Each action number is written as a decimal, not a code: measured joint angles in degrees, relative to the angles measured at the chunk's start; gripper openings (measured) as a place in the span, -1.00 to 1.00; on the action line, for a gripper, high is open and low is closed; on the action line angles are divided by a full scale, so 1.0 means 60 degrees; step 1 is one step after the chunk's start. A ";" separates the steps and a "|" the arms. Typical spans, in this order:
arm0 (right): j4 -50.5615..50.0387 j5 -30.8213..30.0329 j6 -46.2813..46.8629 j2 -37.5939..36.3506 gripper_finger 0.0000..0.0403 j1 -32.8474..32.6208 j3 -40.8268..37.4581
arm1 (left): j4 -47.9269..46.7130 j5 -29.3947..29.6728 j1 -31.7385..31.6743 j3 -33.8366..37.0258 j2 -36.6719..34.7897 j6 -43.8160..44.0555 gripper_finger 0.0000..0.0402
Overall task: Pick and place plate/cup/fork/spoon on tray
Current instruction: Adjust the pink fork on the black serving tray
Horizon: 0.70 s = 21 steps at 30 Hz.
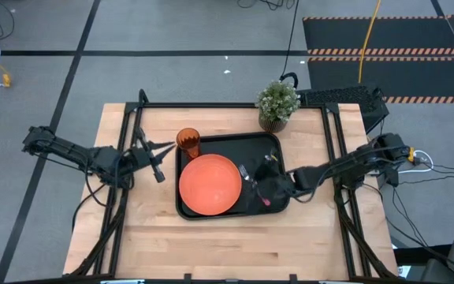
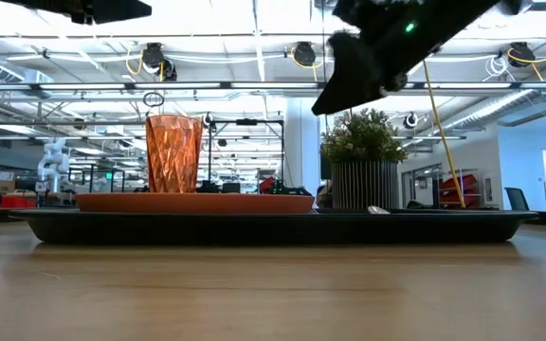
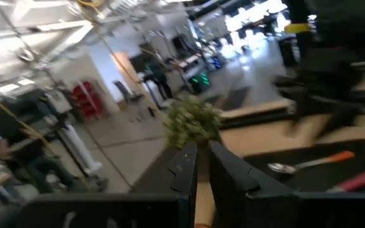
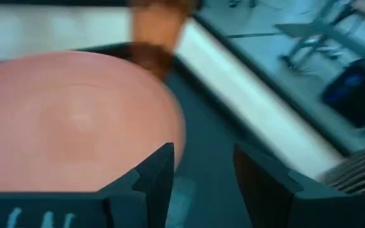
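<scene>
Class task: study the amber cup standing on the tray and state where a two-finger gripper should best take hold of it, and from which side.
Grip the cup across its upright wall near the rim, descending from above: the plate crowds one side.

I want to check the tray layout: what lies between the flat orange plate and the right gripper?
In the high view, a silver fork on the black tray lies between the flat round orange plate and the right gripper.
</scene>
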State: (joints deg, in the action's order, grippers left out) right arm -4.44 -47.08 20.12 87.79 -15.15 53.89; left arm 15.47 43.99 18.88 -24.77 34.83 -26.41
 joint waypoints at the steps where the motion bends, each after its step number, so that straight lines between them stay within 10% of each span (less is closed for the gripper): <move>1: 0.0050 -0.0113 -0.0315 0.0000 -0.22 0.0240 0.0000 | -0.0186 -0.0195 -0.0001 0.0000 0.0004 0.0280 -0.79; 12: 0.1886 -0.0701 -0.5322 -0.0108 -0.22 0.1906 0.0000 | 0.0348 -0.1111 -0.0133 -0.0275 0.1228 0.1545 -0.79; 21: 0.2752 -0.0079 -0.7383 -0.1280 -0.22 0.2541 0.0000 | -0.5656 -0.2756 -0.1304 -0.4926 0.4866 0.3546 -0.79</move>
State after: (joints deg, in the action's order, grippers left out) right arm 12.07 -47.55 -24.18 80.11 0.09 53.89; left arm -18.47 27.46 11.06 -54.33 64.03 -5.13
